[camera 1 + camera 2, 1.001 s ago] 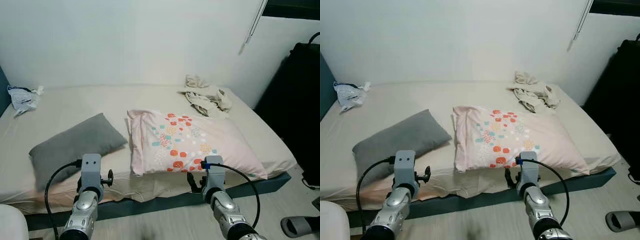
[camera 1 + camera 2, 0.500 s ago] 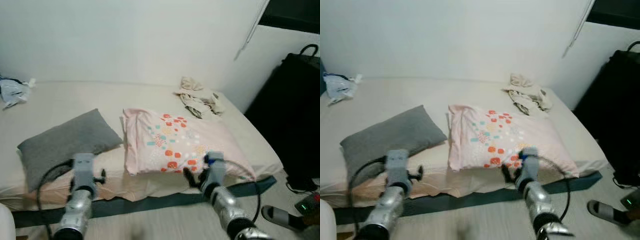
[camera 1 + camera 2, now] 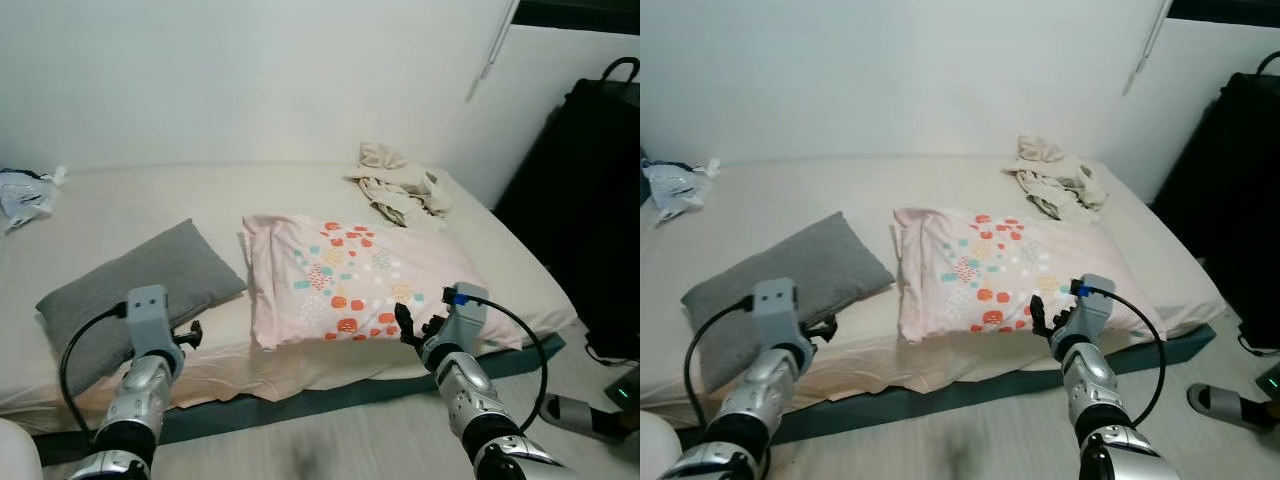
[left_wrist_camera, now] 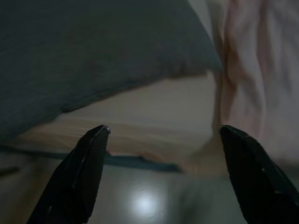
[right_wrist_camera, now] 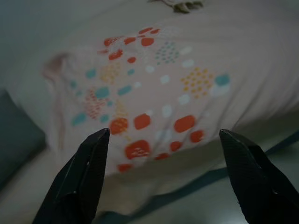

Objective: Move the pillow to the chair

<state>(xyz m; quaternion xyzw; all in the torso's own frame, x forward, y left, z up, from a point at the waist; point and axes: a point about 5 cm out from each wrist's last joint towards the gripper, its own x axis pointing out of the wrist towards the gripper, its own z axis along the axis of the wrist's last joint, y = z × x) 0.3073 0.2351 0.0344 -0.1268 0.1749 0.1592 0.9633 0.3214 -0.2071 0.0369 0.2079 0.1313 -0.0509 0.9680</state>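
A crumpled pale bundle (image 3: 22, 193) lies at the far left of the bed (image 3: 150, 195), near the wall. Closer in, a grey pillow (image 3: 135, 283) rests flat on the beige sheet, near the front edge of the mattress. The left claw (image 3: 185, 335) hangs just in front of that grey pillow at the bed's front edge, touching nothing; in the left wrist view its two black fingers (image 4: 79, 172) stand wide apart, with the grey pillow's corner and the sheet between them.

To the right of the grey pillow, just beside it, lies the pink pillow (image 3: 365, 282) with its pattern of red, teal and yellow patches. It rests flat on the bed, about mid-mattress toward the front edge. The right claw (image 3: 417, 328) hovers at the near edge of this pink pillow, by its front right part; whether it touches the fabric cannot be told. In the right wrist view its fingers (image 5: 81, 175) spread wide with the patterned pillowcase between them.

Behind the pink pillow, a heap of crumpled beige cloth (image 3: 398, 186) lies near the wall. At the far right stands a tall black object (image 3: 590, 200) beside the bed, and a grey slipper (image 3: 1230, 405) lies on the floor below.
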